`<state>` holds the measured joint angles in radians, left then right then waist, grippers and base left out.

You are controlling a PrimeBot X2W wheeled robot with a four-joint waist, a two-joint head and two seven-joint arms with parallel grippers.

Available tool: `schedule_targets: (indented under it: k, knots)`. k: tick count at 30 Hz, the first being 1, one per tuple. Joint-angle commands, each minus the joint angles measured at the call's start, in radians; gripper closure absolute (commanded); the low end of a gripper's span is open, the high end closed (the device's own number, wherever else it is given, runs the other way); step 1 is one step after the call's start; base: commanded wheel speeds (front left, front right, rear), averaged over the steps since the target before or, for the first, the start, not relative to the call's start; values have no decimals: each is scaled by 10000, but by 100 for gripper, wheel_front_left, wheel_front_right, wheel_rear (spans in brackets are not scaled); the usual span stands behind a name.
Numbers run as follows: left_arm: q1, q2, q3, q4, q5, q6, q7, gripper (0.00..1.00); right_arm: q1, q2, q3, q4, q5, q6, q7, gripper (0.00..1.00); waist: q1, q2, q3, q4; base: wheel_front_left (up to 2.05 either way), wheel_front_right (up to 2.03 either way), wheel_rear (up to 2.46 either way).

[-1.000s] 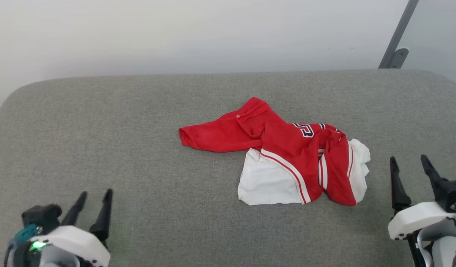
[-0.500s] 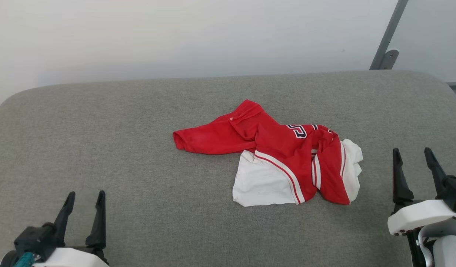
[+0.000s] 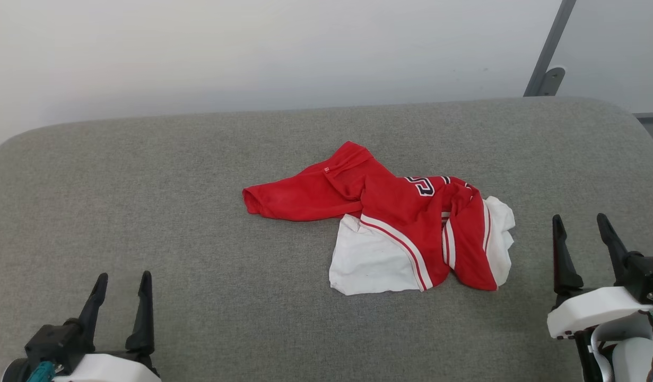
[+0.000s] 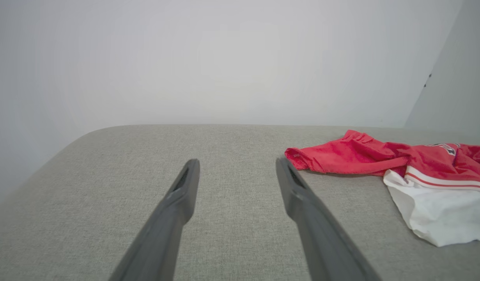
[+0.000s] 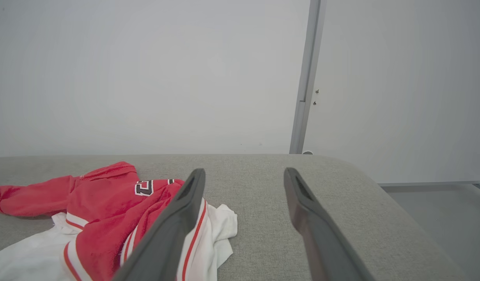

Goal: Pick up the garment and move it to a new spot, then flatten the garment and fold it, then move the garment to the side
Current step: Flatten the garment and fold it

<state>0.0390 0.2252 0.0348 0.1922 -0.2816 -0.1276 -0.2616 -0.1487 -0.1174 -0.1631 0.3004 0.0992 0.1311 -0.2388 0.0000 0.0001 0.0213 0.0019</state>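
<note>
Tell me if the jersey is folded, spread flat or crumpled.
Crumpled. The garment lies bunched on the grey surface, its red body twisted over a white sleeve, lettering partly hidden in creases.

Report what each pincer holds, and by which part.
Nothing is held. The left pincer and the right pincer are open; the garment lies apart from both.
</note>
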Motion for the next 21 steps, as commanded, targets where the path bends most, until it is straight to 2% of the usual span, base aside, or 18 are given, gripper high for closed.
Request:
schedule_targets:
  k: [1, 6, 11, 13, 15, 16, 18, 21]
  knots:
    - [-139, -18, 22, -44, 110, -25, -48, 0, 38, 47, 34, 18, 54, -7, 3, 0, 0, -1, -12, -7, 0, 0, 0]
    - [-534, 92, -658, -189, -232, -35, -48, 0, -40, 103, 154, 86, 98, -7, -14, 0, 0, -1, 95, -19, 0, 0, 0]
    - [-2021, 951, -2601, 58, -932, -37, 17, 0, -394, 204, 390, 107, 99, -7, -59, 0, 0, -1, 450, -144, 0, 0, 0]
    - [-2865, 1431, -3608, 251, -1469, -37, 456, 0, -529, 278, 517, 104, 80, -7, -91, 0, 0, -1, 630, -262, 0, 0, 0]
    - [-3636, 1755, -4512, 530, -2503, -27, 1367, 0, -695, 355, 671, 93, 66, -7, -123, 0, 0, -1, 834, -424, 0, 0, 0]
    - [-4401, 2279, -5686, 637, -3498, -29, 2664, 0, -846, 404, 810, 116, 116, -7, -166, 0, 0, -1, 1049, -619, 0, 0, 0]
    - [-5083, 2789, -6815, 658, -4582, -12, 4326, 0, -993, 459, 843, 157, 152, -7, -201, 0, 0, -1, 1270, -818, 0, 0, 0]
    - [-5975, 3351, -7926, 553, -6001, -9, 6180, 0, -1216, 552, 877, 202, 111, -7, -245, 0, 0, -1, 1635, -1130, 0, 0, 0]
